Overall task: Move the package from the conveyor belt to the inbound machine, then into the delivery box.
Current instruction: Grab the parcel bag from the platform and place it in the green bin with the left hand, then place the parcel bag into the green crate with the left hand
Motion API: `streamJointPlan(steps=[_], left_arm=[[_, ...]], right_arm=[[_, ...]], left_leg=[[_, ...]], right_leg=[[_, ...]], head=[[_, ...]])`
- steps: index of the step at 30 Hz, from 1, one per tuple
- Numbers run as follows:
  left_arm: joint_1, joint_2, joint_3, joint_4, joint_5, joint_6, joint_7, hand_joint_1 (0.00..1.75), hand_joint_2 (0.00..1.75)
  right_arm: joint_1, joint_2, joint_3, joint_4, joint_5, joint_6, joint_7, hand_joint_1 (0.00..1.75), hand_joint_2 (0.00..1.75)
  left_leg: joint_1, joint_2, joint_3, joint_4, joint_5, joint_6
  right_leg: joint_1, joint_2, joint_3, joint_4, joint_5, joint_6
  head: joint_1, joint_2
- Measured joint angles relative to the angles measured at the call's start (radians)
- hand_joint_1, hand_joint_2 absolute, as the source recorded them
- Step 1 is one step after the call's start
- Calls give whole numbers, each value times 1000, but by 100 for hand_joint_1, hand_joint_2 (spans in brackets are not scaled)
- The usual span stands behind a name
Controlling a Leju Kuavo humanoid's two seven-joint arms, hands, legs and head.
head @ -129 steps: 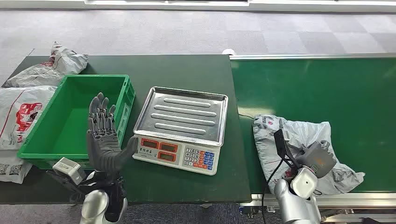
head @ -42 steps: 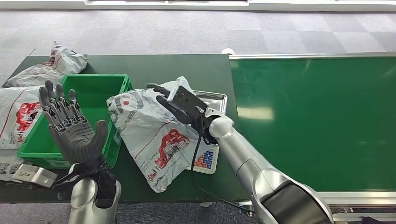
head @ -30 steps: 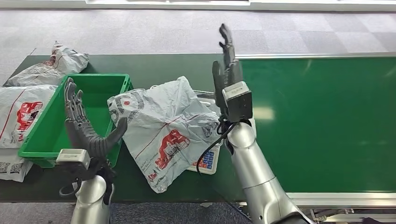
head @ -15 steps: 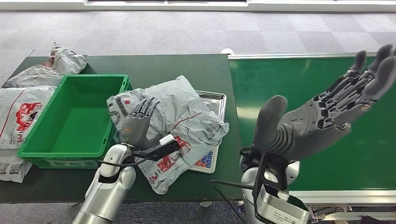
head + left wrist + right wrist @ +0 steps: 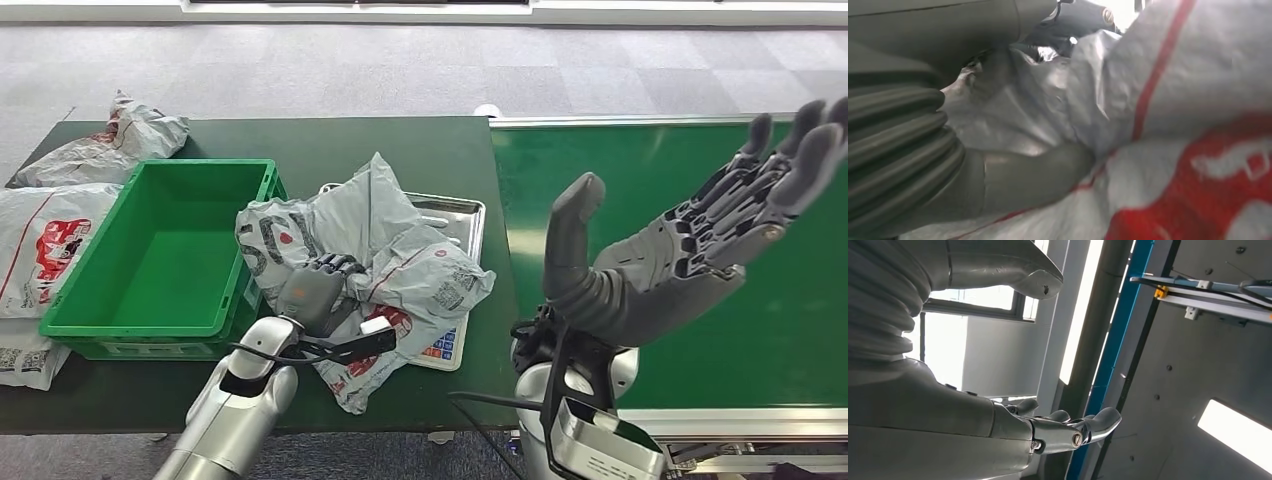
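Head view: left hand grips crumpled grey plastic mailer package over steel scale tray; right hand raised, fingers spread, empty.

The left arm reaches forward from below, bent at the elbow, and its left hand lies knuckles up with the fingers curled into grey plastic; in the left wrist view the thumb presses into the same crumpled film. The right arm is raised close to the camera, the right hand palm up, its fingers spread and the thumb standing apart, holding nothing.
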Motion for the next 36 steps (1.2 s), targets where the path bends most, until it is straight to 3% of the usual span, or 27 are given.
streamJointPlan(steps=[4,8,13,19,22,24,26,28,30,33,34,36], left_arm=[[5,6,0,-23,30,48,-14,175,175],[12,11,13,-79,137,184,-63,175,175],[38,11,87,-238,520,376,-213,175,175],[63,5,232,-425,984,434,-384,175,175],[56,-9,316,-466,933,493,-435,175,175],[31,-45,414,-481,733,523,-495,175,175],[-8,-86,547,-489,401,535,-516,175,175],[-49,-105,671,-474,33,535,-422,175,175],[-78,-79,728,-414,-155,536,-173,175,175],[-132,22,648,-232,-170,539,303,175,175],[-153,56,593,-164,-169,540,412,175,175],[-186,110,492,-43,-169,542,487,175,175]], right_arm=[[6,-3,0,1,11,0,2,0,175],[9,-6,0,11,27,0,29,0,175],[5,-7,-2,59,47,0,58,0,175],[-3,-3,-23,152,67,0,52,0,175],[-6,1,-33,183,74,0,56,0,175],[-8,2,-35,195,78,0,69,0,175],[-12,4,-35,202,88,0,85,0,175],[-16,6,-35,204,96,0,95,0,175],[-18,7,-35,205,101,0,97,0,175],[-19,8,-36,205,106,-1,98,0,175],[-20,8,-36,205,108,-1,98,0,175],[-20,8,-36,205,113,-1,99,0,175]], left_leg=[[0,0,0,0,1,0],[0,0,-1,0,1,0],[1,0,-2,0,1,0],[2,0,-3,0,1,0],[2,-1,-3,0,2,-1],[2,-2,-3,0,2,-1],[2,-2,-3,0,2,-1],[1,-1,-2,0,2,-1],[0,3,-1,0,2,-2],[2,5,-3,0,4,-4],[3,4,-3,0,5,-5],[5,1,-4,0,6,-6]], right_leg=[[0,0,0,0,0,0],[0,0,-1,0,0,0],[1,0,-2,1,0,0],[1,0,-2,1,0,-1],[1,0,-2,1,0,-1],[1,-1,-2,1,0,-1],[1,-2,-2,1,0,-1],[0,-1,-3,1,1,-1],[0,3,-5,1,3,-3],[0,7,-8,1,5,-5],[1,6,-7,1,5,-5],[3,3,-7,1,5,-5]], head=[[0,0],[0,0],[0,0],[0,0],[0,0],[0,0],[0,0],[0,0],[0,0],[0,0],[0,0],[0,0]])
